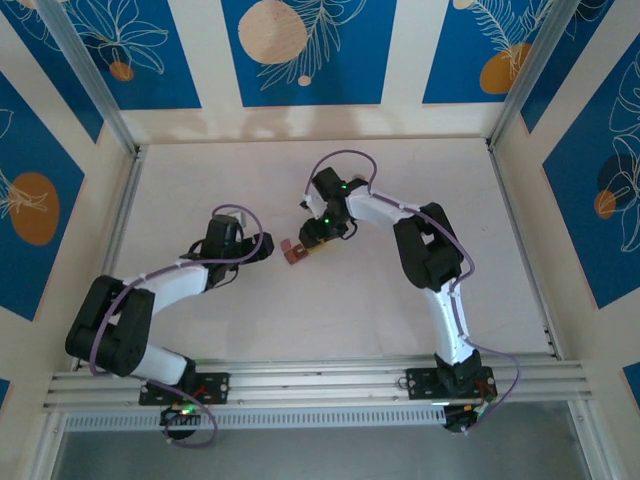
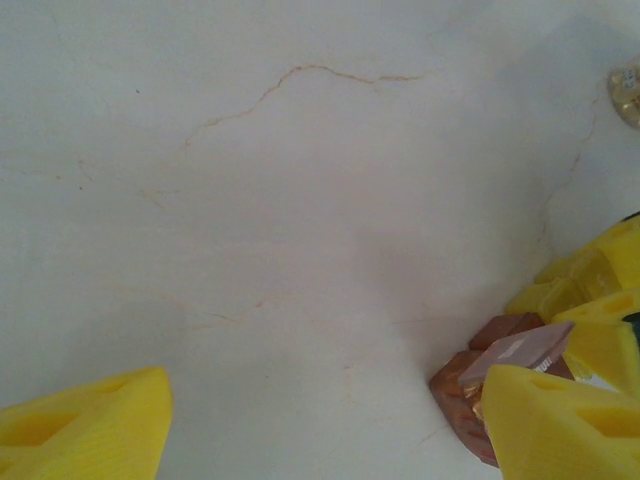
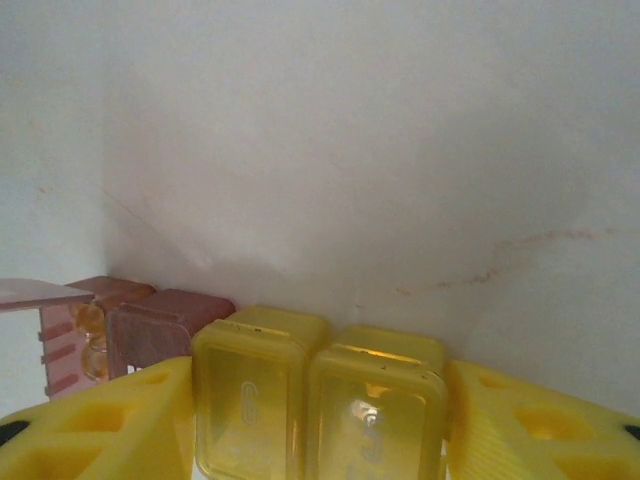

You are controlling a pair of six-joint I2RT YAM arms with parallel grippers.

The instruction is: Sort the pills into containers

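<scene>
The containers lie mid-table: a dark red box joined to a yellow box. In the right wrist view two yellow compartments with closed lids sit between my right gripper's fingers, which press on both sides. My right gripper is shut on the yellow box. The dark red box has one lid raised, and amber pills show inside. My left gripper stands open just left of the dark red box, with bare table between its fingers. A small round dish of pills lies farther off.
The pale tabletop is bounded by an aluminium frame at the sides and a rail at the near edge. Both arm bases stand on that rail.
</scene>
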